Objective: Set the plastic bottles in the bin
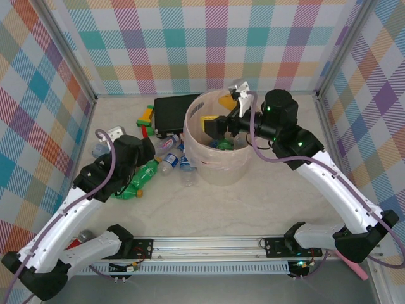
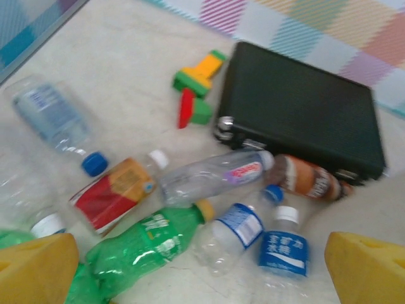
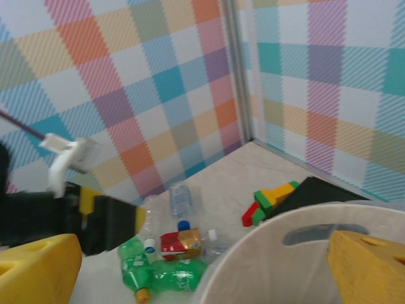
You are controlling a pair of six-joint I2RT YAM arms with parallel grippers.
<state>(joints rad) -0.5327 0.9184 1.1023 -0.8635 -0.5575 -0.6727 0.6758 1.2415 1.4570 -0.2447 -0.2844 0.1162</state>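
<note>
Right now both end effectors are released and empty. My left end effector (image 2: 199, 272) has its yellow pads (image 2: 35, 269) spread wide, high over the desk (image 2: 126, 50), with nothing between them. Directly ahead of it lies the heap of plastic bottles. Nearest, just ahead of the left pad, is a green bottle (image 2: 145, 244) on its side. Beyond that lies an orange-red labelled bottle (image 2: 114, 193), touching a clear bottle with a pink label (image 2: 212, 177). Towards the right pad sit two clear bottles with blue labels, one with a blue cap (image 2: 237, 228) and one with a white cap (image 2: 285, 250), side by side. A brown-labelled bottle (image 2: 310, 177) rests against the black box (image 2: 304, 107) farther ahead. Off to the left, apart from the heap, a clear bottle with a blue cap (image 2: 54, 117) lies alone. The toy blocks (image 2: 196, 88) sit beside the box's left end.

My right end effector (image 1: 217, 109) hangs over the far side of the bin (image 1: 221, 168), pads wide apart. From its wrist camera the bin's (image 3: 278, 266) rim curves just below and between the pads. Something green and blue lies at the bin's bottom, too small for me to name.
</note>
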